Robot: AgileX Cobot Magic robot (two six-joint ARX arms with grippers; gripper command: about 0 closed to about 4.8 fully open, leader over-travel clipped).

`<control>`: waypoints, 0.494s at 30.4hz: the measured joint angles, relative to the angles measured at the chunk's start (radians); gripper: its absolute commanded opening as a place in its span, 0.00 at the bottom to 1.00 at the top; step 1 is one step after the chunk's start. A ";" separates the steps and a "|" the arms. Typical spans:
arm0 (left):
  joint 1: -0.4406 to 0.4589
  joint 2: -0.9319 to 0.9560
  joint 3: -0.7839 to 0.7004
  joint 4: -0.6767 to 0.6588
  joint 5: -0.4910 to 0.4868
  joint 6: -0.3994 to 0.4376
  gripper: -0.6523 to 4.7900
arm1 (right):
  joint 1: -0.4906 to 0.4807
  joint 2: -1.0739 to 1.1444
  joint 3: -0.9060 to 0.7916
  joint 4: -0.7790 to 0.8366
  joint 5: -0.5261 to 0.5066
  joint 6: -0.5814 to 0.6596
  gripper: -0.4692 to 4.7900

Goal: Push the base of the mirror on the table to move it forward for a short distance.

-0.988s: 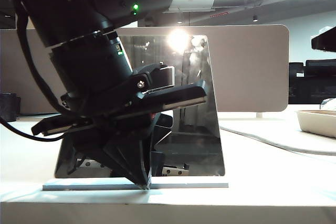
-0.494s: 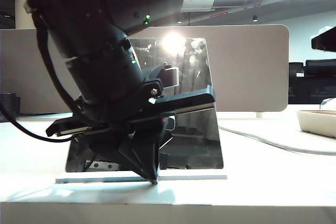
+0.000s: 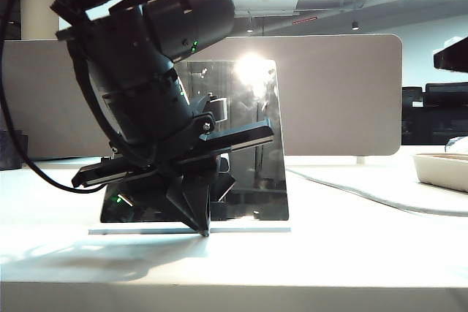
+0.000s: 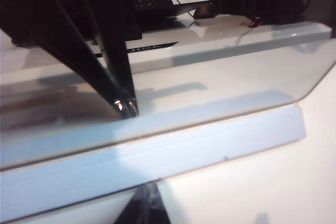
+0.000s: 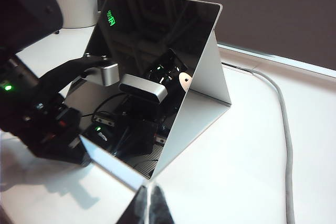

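You have one mirror standing tilted back on the table, and your left gripper, fingers pressed together to a point with nothing between them, touches the front edge of the base of the mirror. One grey cable trails at 3 o'clock of it, one white tray farther that way, one beige divider panel at 12 o'clock. Your right gripper hovers closed far to the right of the mirror.
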 measured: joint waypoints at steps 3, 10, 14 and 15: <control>0.037 0.025 0.007 0.044 0.039 0.000 0.12 | 0.000 0.000 0.000 0.000 0.000 0.000 0.13; 0.086 0.069 0.058 0.061 0.063 0.021 0.12 | 0.000 0.000 0.000 0.000 0.000 0.000 0.13; 0.128 0.121 0.128 0.049 0.083 0.054 0.12 | 0.000 0.000 0.000 0.000 0.000 0.000 0.13; 0.140 0.135 0.151 0.041 0.084 0.062 0.12 | 0.000 0.000 0.000 0.000 0.000 0.000 0.13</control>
